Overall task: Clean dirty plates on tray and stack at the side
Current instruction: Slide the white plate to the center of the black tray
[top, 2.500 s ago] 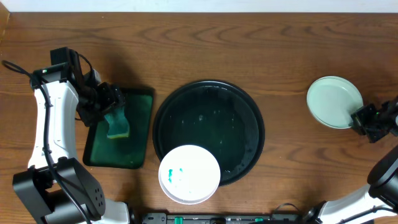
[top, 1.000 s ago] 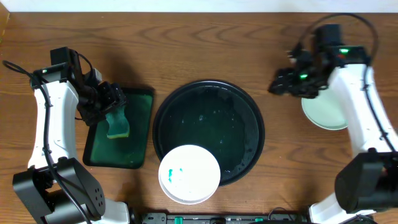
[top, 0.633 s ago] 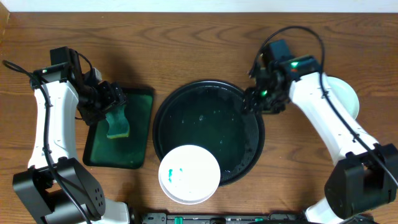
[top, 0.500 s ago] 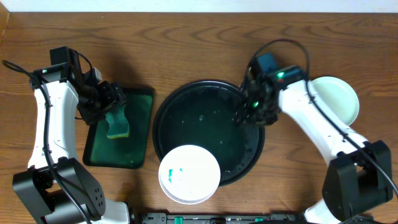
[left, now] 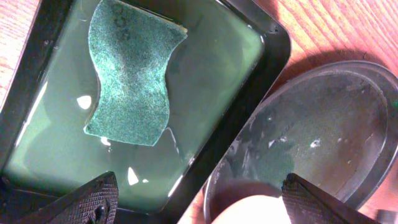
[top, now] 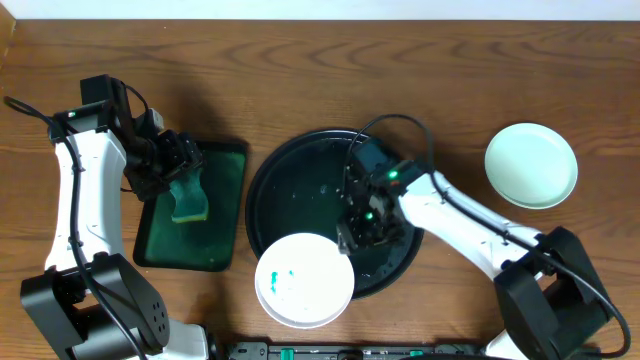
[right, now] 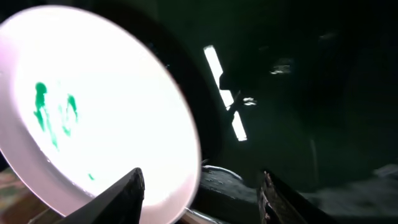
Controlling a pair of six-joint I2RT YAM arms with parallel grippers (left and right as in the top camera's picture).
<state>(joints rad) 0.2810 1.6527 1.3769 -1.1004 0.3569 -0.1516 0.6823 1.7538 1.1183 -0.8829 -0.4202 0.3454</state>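
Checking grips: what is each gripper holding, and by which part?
Nothing is held. The left gripper hangs open near the dark-green scouring sponge; the right gripper stands open by the rim of the teal-smeared round white plate.

The left arm stood at nine o'clock, its left gripper (top: 172, 165) spread wide and pointing toward three. The right arm reached in from five o'clock, the right gripper (top: 360, 228) angled down, jaws parted.

Glossy tray (top: 300, 190), wood-grain table (top: 300, 70), rough sponge (left: 127, 74)
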